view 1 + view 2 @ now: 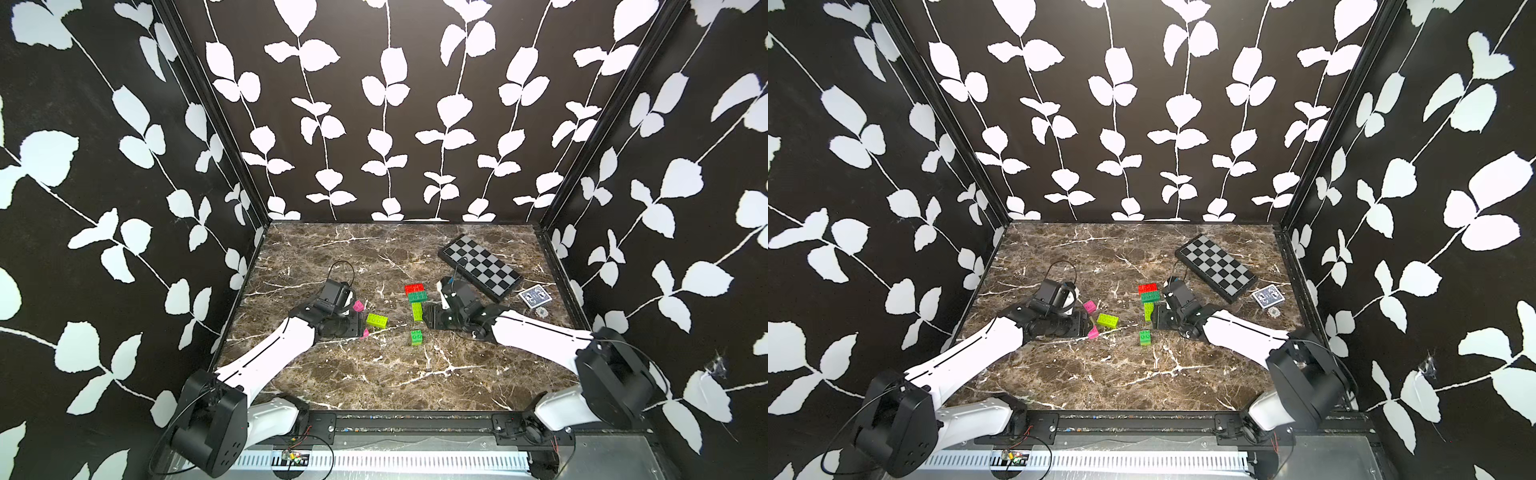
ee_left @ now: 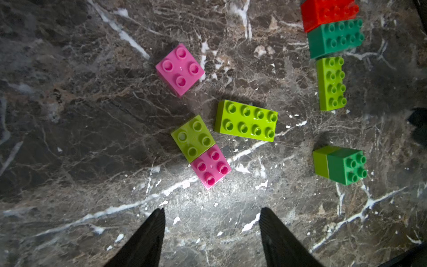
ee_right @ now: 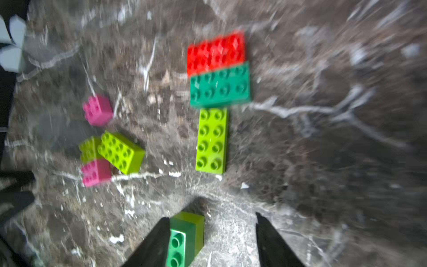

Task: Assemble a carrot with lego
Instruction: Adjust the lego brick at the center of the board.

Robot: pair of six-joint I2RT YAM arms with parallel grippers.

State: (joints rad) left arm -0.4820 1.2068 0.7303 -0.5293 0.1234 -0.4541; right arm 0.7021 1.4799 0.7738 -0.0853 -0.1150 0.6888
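Observation:
The lego lies loose on the marble. A red brick (image 1: 414,289), a dark green brick (image 1: 417,296) and a long lime brick (image 1: 417,311) touch in a row. Left of them are a lime brick (image 2: 246,120), a lone pink brick (image 2: 180,68), and a lime square (image 2: 193,138) against another pink one (image 2: 211,166). My left gripper (image 2: 211,208) hangs open just short of that pair, empty. A dark green brick joined on a lime one (image 1: 416,337) sits just left of my open right gripper (image 3: 211,216), clear of both fingers. No carrot is in view.
A black-and-grey checkered board (image 1: 480,266) lies at the back right, just behind the right arm. A deck of cards (image 1: 535,297) and a small round piece (image 1: 540,312) sit beside it. Patterned walls close the table on three sides.

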